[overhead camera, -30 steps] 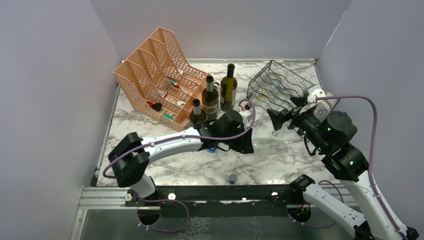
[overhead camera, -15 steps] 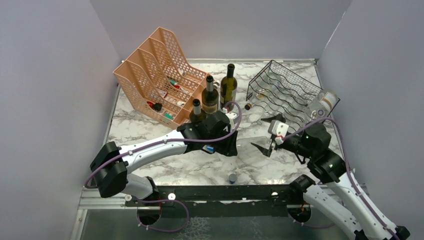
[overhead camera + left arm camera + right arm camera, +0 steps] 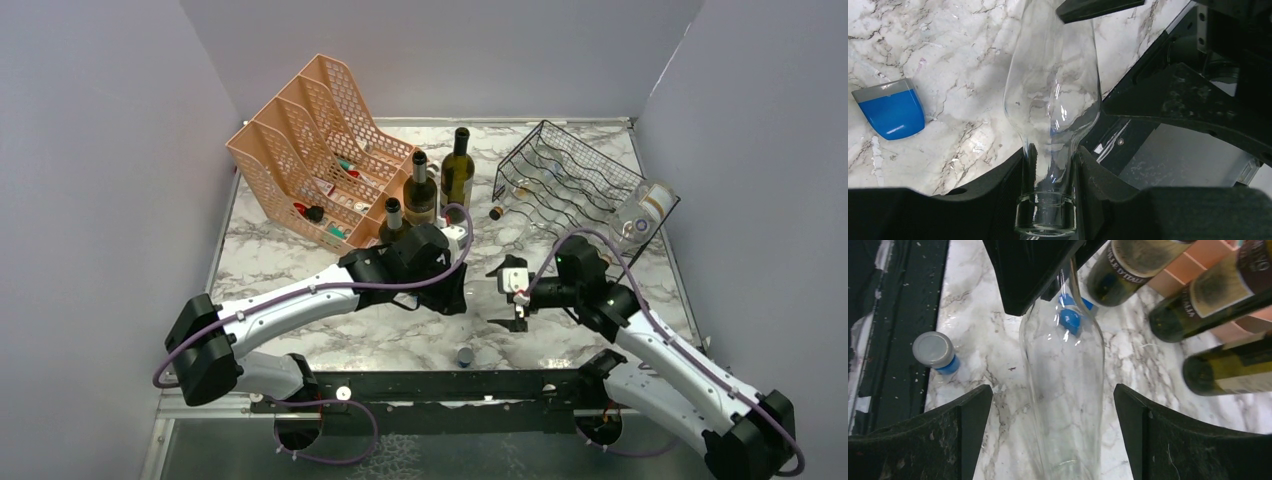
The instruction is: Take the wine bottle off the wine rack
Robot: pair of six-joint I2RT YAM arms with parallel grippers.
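Left wrist: clear wine bottle [image 3: 1053,100] clenched at neck in left gripper [image 3: 1050,162], well off wine rack [image 3: 570,175]; right gripper [image 3: 1050,395] splayed around it; likely handover to it next.

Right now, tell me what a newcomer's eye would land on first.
The clear glass bottle held mid-table, its neck clamped in the left gripper, the open right gripper straddling its body. Behind stand the peach mesh organizer far left and the black wire rack far right.
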